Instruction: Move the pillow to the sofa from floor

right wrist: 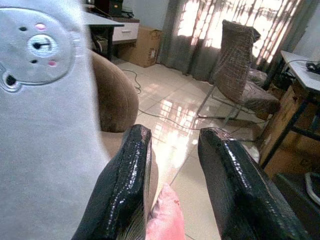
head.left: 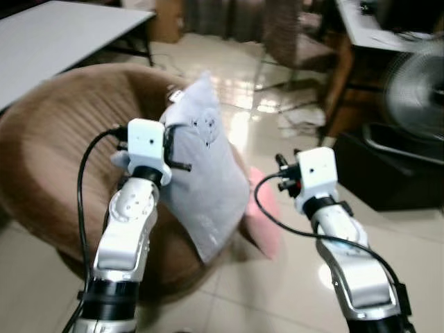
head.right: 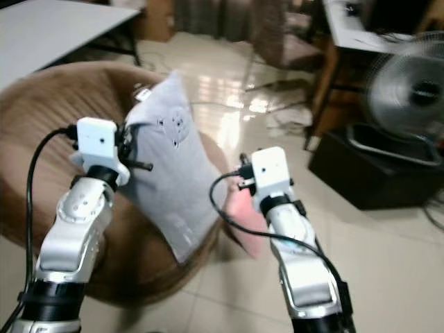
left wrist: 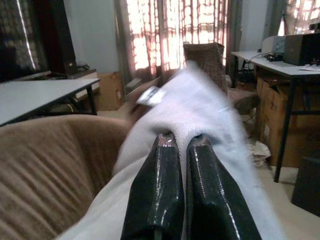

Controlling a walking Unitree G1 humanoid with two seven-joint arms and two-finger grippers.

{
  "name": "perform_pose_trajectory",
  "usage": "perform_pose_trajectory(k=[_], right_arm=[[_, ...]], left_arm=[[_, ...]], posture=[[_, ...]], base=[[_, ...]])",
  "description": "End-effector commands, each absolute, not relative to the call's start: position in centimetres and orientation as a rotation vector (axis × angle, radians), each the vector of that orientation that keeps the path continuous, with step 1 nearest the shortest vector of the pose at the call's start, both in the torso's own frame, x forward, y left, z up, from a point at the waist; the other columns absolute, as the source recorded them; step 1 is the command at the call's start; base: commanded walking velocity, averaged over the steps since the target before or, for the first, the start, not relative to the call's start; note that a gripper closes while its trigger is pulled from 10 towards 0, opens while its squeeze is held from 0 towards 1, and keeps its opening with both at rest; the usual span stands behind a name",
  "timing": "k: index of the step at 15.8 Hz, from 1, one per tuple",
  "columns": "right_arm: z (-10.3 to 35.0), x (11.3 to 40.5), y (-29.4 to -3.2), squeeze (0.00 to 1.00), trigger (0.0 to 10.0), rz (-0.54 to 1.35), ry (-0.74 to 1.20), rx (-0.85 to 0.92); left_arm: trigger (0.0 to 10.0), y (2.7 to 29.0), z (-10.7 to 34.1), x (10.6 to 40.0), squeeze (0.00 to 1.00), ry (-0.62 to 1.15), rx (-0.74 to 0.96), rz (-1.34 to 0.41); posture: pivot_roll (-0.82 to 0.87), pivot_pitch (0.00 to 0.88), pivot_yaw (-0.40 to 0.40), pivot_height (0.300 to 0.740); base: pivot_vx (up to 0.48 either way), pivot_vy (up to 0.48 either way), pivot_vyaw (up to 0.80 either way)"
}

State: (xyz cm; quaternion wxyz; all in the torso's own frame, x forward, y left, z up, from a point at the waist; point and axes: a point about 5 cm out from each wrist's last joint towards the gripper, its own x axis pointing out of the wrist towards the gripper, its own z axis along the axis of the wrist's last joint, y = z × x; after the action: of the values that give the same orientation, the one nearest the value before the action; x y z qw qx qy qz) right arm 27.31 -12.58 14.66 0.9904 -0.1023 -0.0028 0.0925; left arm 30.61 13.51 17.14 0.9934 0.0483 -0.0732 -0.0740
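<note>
**A:** Start on your left. What have your fingers got?

**B:** My left gripper (left wrist: 182, 145) has its two fingers pressed together on a fold of the grey pillow (head.left: 205, 180), pinching the fabric near its upper edge. The pillow hangs from that pinch, tilted, its lower corner resting down in the seat of the brown round sofa (head.left: 48, 152). So it is off the floor and already over the cushion, with the sofa's back rising just beyond my fingertips.

**A:** And how would you finish the step well?

**B:** I'd judge the pillow is nearly placed. I'd lower the pinch until more of it lies on the seat and leans on the backrest, then part the fingers slowly so the fabric slides free without dragging the pillow toward the sofa's edge.

**A:** What does the pillow look like?

**B:** Soft, pale grey, square, with a small round animal face printed on it and a white tag at the top corner. It creases where I hold it.

**A:** And on your right?

**B:** My right gripper (right wrist: 172, 175) has its fingers spread apart, holding nothing. The grey pillow is just beside one finger, and a pink cushion (head.left: 267, 215) lies below, between the fingertips, against the sofa's side.
</note>
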Motion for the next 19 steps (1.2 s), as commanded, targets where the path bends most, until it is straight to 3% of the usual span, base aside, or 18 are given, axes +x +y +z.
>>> perform_pose_trajectory(k=[1,17,19], right_arm=[[14.8,27.4,-13.4,0.0,10.0,0.159,-0.012,-0.219],[14.6,27.2,-14.0,0.0,10.0,0.091,-0.009,-0.177],[14.5,27.1,-14.0,0.0,10.0,0.091,-0.002,-0.176]], left_arm=[[10.0,12.6,18.5,30.7,0.0,-0.208,0.094,-0.179],[10.0,10.0,18.2,32.2,0.0,-0.2,0.097,-0.338],[10.0,8.8,17.4,32.7,0.0,-0.147,0.115,-0.417]], posture=[[-0.06,0.0,0.007,0.74],[-0.07,0.0,0.025,0.74],[-0.07,0.01,0.025,0.74]], base=[[0.345,0.0,0.8],[0.335,0.0,0.05],[0.0,0.0,0.0]])
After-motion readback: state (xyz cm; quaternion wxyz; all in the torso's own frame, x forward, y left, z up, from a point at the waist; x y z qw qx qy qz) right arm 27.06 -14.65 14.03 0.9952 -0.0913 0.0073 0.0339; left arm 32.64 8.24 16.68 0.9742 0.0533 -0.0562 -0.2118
